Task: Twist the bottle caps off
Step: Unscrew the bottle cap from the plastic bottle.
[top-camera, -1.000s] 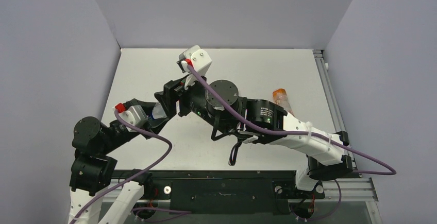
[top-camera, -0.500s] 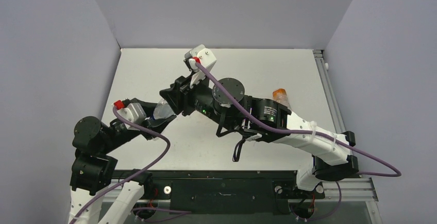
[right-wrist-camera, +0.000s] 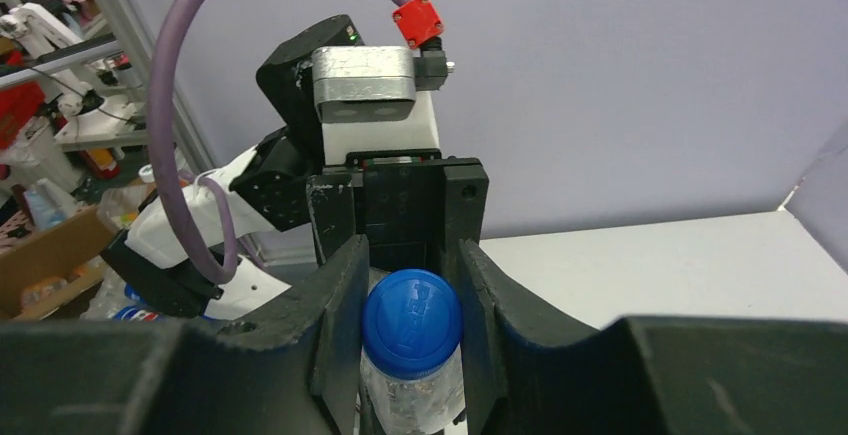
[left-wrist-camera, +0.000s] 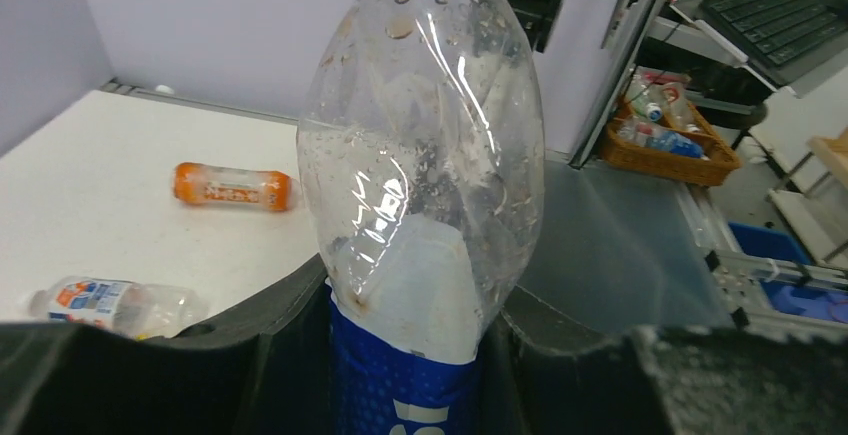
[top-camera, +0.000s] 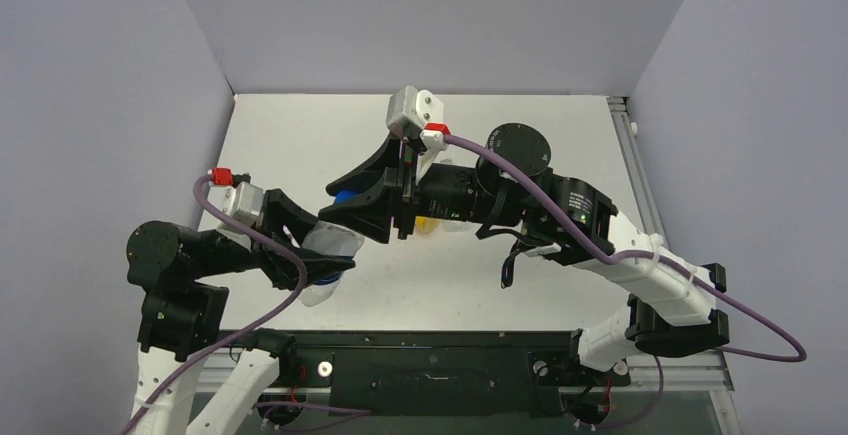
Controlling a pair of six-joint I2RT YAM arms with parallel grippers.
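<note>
My left gripper (top-camera: pixel 312 255) is shut on the body of the Pepsi bottle (top-camera: pixel 330 245), a clear bottle with a blue label, and holds it off the table. In the left wrist view the bottle (left-wrist-camera: pixel 420 155) stands between the jaws of the left gripper (left-wrist-camera: pixel 415 355), gripped at the label. My right gripper (top-camera: pixel 350 205) is shut on the bottle's blue cap (top-camera: pixel 345 196). In the right wrist view the cap (right-wrist-camera: pixel 411 320) sits between both fingers of the right gripper (right-wrist-camera: pixel 411 327), and both touch it.
An orange drink bottle (left-wrist-camera: pixel 232 185) and a clear water bottle (left-wrist-camera: pixel 110 303) lie on the white table (left-wrist-camera: pixel 130 225). A yellow juice bottle (top-camera: pixel 430 225) shows partly under my right arm. Grey walls close the table's left, back and right sides.
Both grippers shifted with the bottle: the left drew it nearer and higher. The right arm swung right and its wrist turned, still at the cap. The orange bottle is now hidden from the top.
</note>
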